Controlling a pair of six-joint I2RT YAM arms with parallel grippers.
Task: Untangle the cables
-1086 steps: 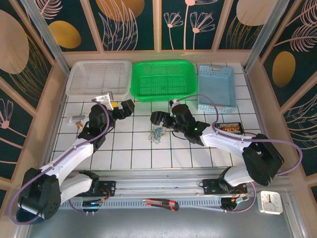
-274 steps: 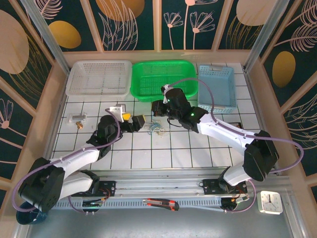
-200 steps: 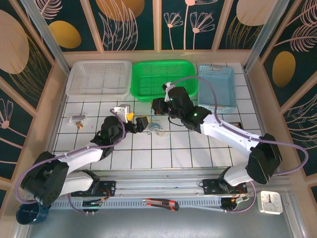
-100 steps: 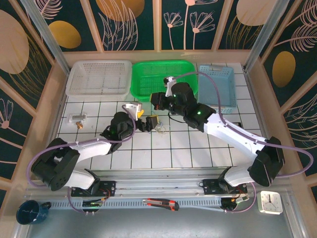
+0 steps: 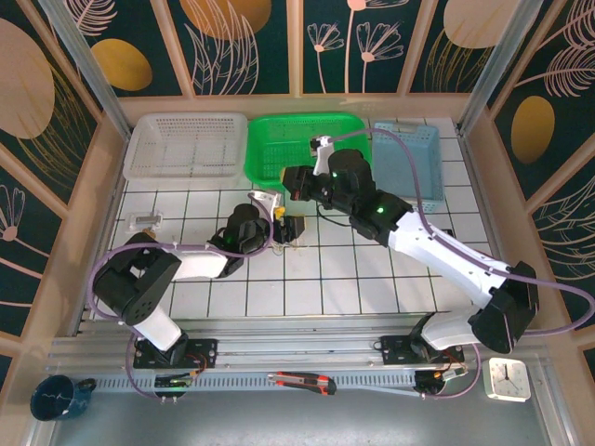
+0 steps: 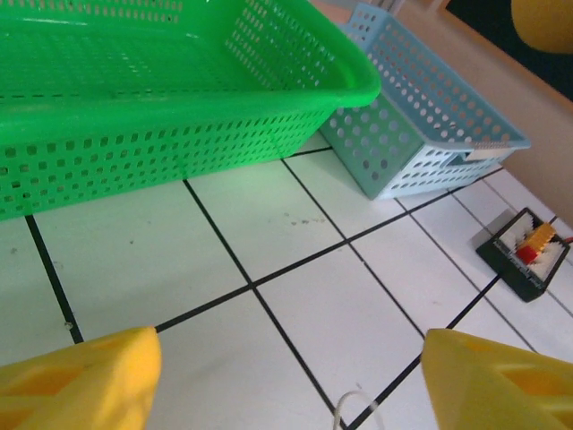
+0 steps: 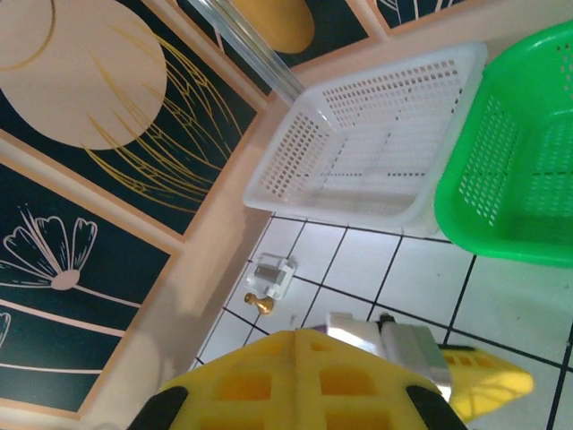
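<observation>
Left claw (image 5: 290,227) is down low over the white tiles of the bench (image 5: 353,279), just in front of the green basket (image 5: 307,149). From its wrist view the two yellow fingers (image 6: 81,376) stand wide apart, nothing pinched between them. There are the cables (image 6: 353,405): one thin white loop pokes up at the bottom edge, lying on the tile in the gap between those fingers. From overhead the rest of the clump sits under the claw and I can't make it out.

Right claw (image 7: 295,354) hangs above the front rim of the green basket, near the left one, its yellow pads pressed together, fully closed. Whether a strand is caught in there, I can't tell.

Behind, the white basket (image 5: 186,144) and the blue basket (image 5: 409,163) flank the green one. A small black box (image 6: 524,260) lies on the tiles near the blue basket.
</observation>
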